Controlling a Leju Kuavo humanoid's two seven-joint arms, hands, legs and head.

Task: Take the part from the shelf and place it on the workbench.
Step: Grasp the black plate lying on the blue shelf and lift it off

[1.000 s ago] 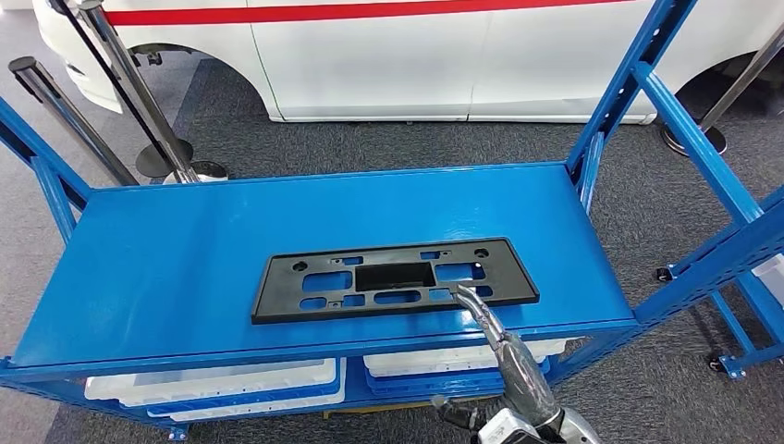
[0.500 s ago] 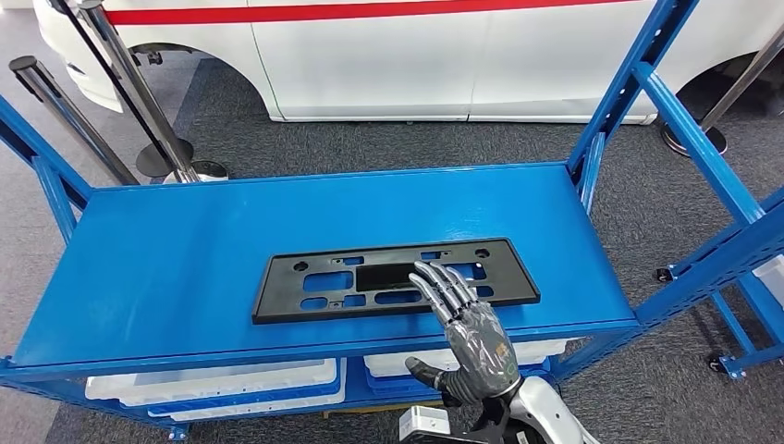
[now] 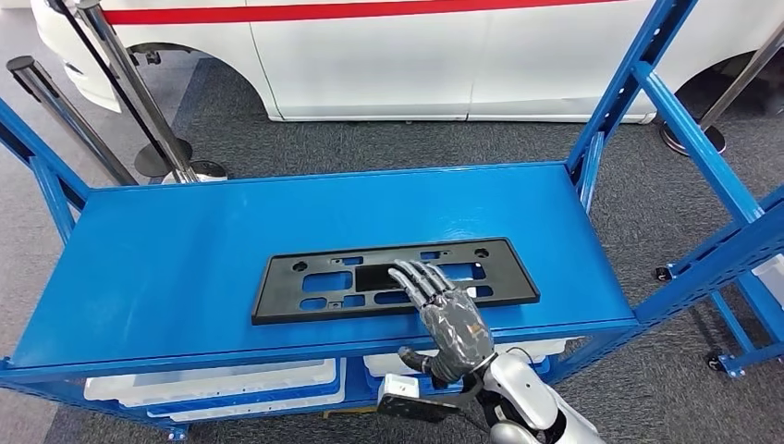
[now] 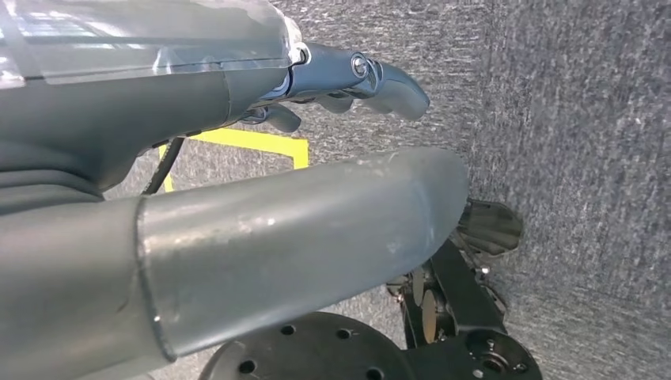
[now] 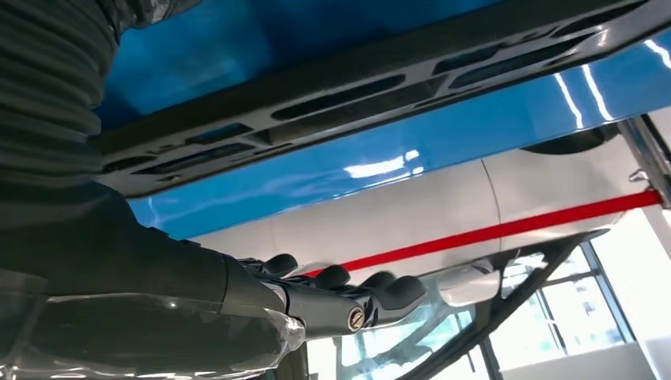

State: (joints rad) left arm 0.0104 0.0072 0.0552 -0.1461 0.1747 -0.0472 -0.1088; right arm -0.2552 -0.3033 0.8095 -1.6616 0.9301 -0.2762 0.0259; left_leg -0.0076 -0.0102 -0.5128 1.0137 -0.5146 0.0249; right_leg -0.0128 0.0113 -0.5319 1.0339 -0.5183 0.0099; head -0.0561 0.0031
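Reaching Over the Part on the Shelf

Sitting behind the blue shelf [image 3: 185,250] is a white vehicle [image 3: 388,55] with a red stripe. Lying flat on the shelf's top deck, near its front edge, is the black slotted part [image 3: 324,282]. The right robot hand [image 3: 442,310] is hovering over the part's right half, fingers [image 3: 411,277] spread, holding nothing. The left robot hand [image 4: 348,79] is hanging above grey carpet; it is open and empty.

No readable text, label, brand or number shows in any view. The white vehicle [image 3: 370,55] behind the shelf carries a plain red stripe [image 3: 351,11], and the floor bears yellow tape [image 4: 245,146], neither lettered.
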